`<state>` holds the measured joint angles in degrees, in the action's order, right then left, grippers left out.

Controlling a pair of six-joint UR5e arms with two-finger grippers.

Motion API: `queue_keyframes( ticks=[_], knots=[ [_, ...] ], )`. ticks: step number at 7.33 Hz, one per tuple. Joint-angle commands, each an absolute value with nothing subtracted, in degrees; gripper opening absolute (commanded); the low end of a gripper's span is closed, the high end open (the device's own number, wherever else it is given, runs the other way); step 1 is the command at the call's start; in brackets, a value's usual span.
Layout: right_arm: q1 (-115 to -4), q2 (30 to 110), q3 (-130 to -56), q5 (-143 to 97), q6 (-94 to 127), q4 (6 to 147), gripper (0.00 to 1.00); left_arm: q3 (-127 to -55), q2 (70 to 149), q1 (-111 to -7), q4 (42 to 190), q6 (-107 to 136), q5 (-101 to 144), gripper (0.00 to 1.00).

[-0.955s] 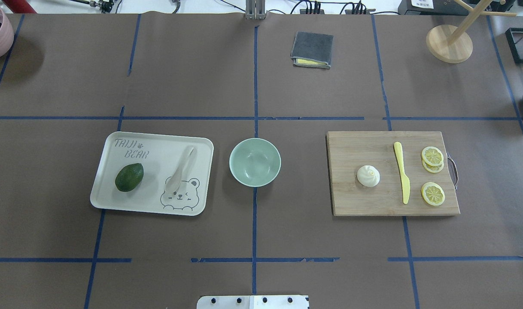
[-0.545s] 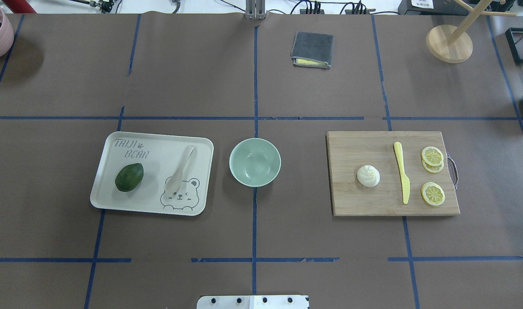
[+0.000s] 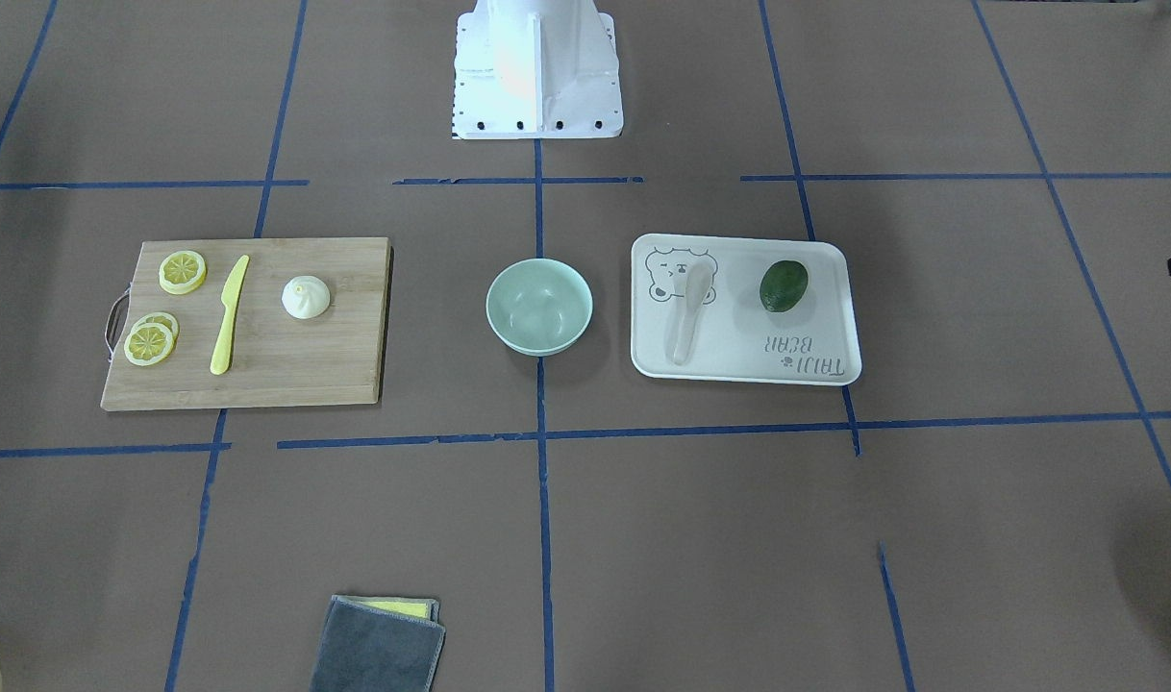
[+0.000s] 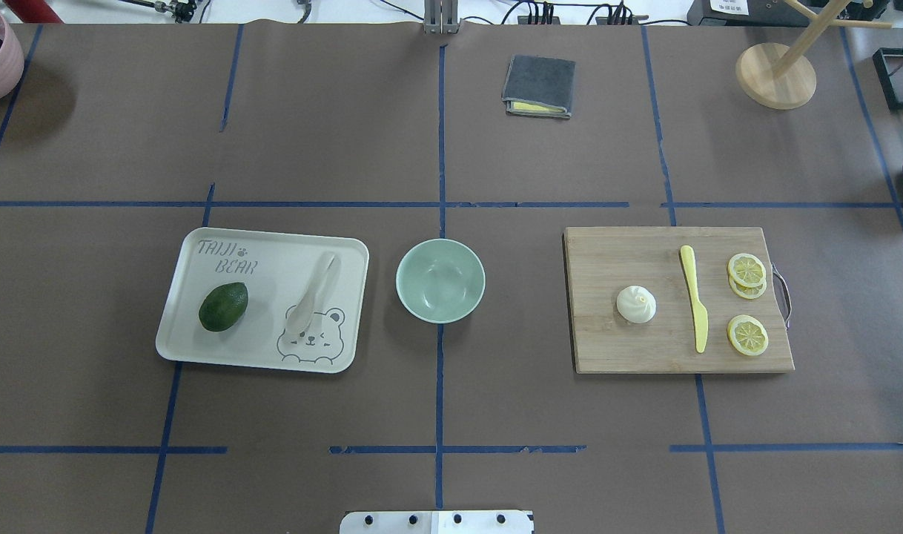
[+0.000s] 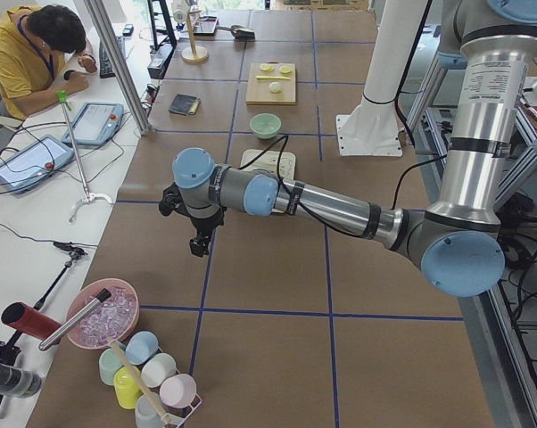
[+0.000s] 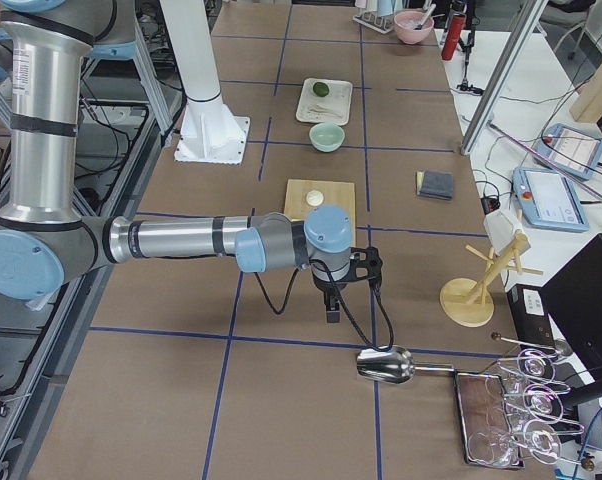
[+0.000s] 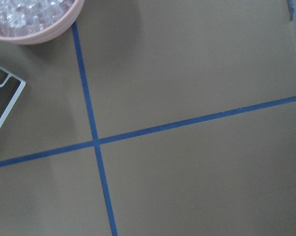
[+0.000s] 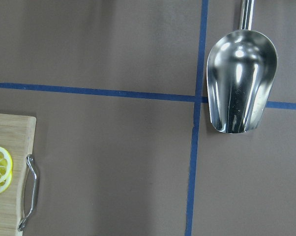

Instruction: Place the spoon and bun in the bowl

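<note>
The off-white spoon (image 4: 312, 293) lies on the bear-print tray (image 4: 199, 348), handle pointing away from me; it also shows in the front view (image 3: 689, 309). The white pleated bun (image 4: 636, 304) sits on the wooden cutting board (image 4: 614, 348). The mint-green bowl (image 4: 422, 271) stands empty between tray and board. My left gripper (image 5: 197, 245) hovers far off to the left, near the pink bowl. My right gripper (image 6: 333, 312) hovers far off to the right, near the metal scoop. I cannot tell whether either is open or shut.
A dark green avocado (image 4: 223, 305) lies on the tray. A yellow knife (image 4: 694, 297) and lemon slices (image 4: 746, 335) lie on the board. A grey cloth (image 4: 539, 85), wooden stand (image 4: 775, 74), metal scoop (image 8: 241, 81) and pink bowl (image 7: 30, 19) sit at the edges.
</note>
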<state>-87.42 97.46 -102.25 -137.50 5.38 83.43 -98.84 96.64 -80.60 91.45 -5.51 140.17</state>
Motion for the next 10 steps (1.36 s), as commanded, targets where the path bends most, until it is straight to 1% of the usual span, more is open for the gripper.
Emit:
queue_keyframes(
  ticks=[1,2,3,4,5,7,8,10],
  knots=[
    [-86.4,97.5,-103.3,-138.2,5.2,82.3,1.0,-100.4,97.4,-71.8,102.0,-0.2,140.8,1.0],
    [-86.1,97.5,-103.3,-138.5,5.3,82.2,1.0,-101.8,100.9,-65.9,105.7,11.4,139.1,1.0],
    [-86.0,97.5,-103.3,-139.4,5.3,82.1,1.0,-102.5,104.0,-61.1,106.2,16.9,133.7,1.0],
    [-86.0,97.6,-103.2,-139.4,4.8,82.1,1.0,-101.4,108.6,-54.8,105.8,22.9,128.5,1.0],
    [-86.0,97.6,-103.4,-139.5,4.9,82.1,1.0,-100.7,111.2,-47.7,105.6,28.6,121.8,1.0],
    [-86.0,100.0,-104.6,-139.6,4.9,80.4,1.0,-96.0,116.3,-40.5,105.6,35.8,116.6,0.99],
    [-86.0,101.2,-104.4,-139.6,5.0,78.6,1.0,-94.4,117.2,-36.9,105.7,37.0,115.0,0.98],
    [-86.0,101.3,-104.2,-139.6,5.1,78.5,1.0,-92.4,118.2,-35.1,106.1,37.3,112.8,0.95]
  ],
)
